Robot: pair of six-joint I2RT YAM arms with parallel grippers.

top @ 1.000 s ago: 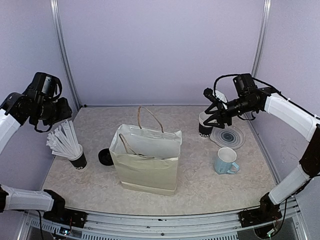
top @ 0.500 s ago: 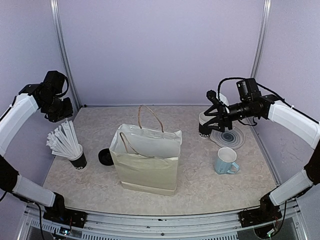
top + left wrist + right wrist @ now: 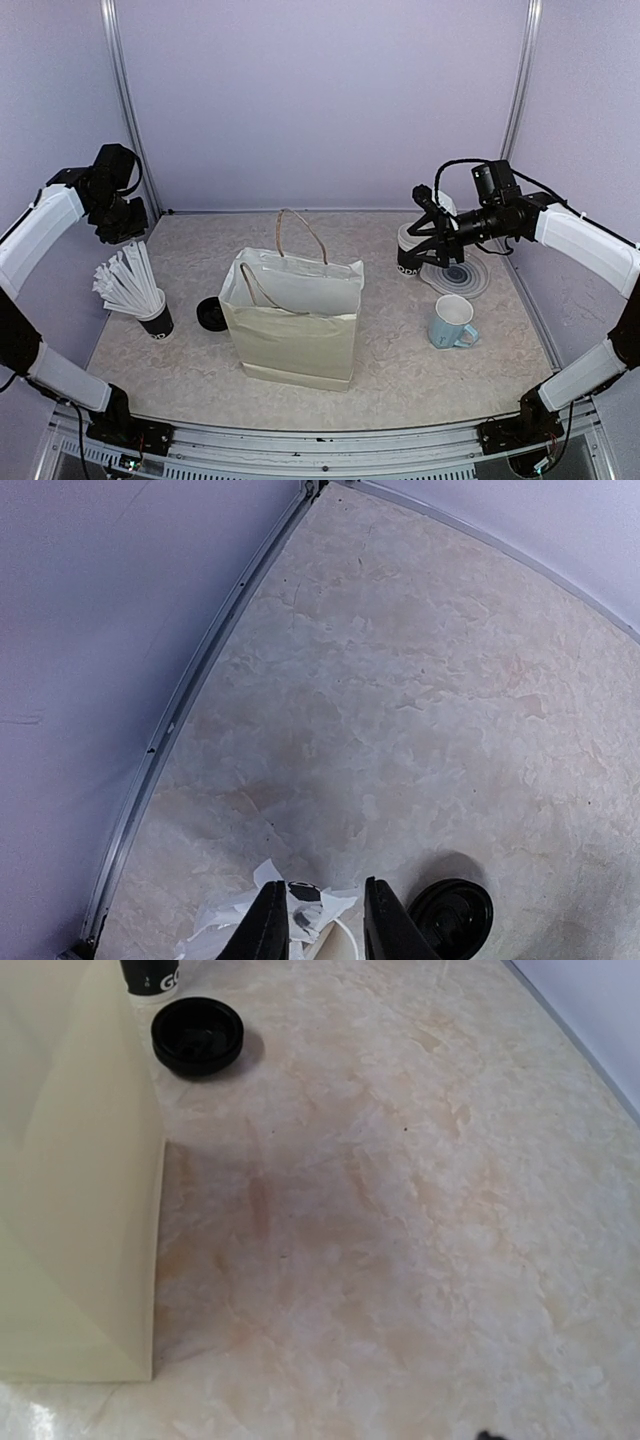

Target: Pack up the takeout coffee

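One takeout coffee cup (image 3: pixel 407 258), black with white lettering and no lid, stands at the back right of the table. My right gripper (image 3: pixel 426 226) hovers well above the table, overlapping the cup's right side in the top view, with fingers spread; I cannot tell if they touch it. Its wrist view shows no jaws. A black lid (image 3: pixel 211 313) (image 3: pixel 450 920) (image 3: pixel 198 1035) lies left of the paper bag (image 3: pixel 295 325) (image 3: pixel 70 1170). My left gripper (image 3: pixel 124 228) (image 3: pixel 325 928) hangs high by the left wall, with a narrow gap between its fingers and nothing in it.
Under the left gripper stands a black cup of white sticks (image 3: pixel 140 290) (image 3: pixel 300 912) (image 3: pixel 150 975). A light-blue mug (image 3: pixel 452 322) sits front right, and a round grey ringed coaster (image 3: pixel 460 273) lies behind it. The bag stands open with its handles up.
The left arm swung down and in toward the left wall, and its jaws narrowed. The right arm barely moved. The cup has not moved.
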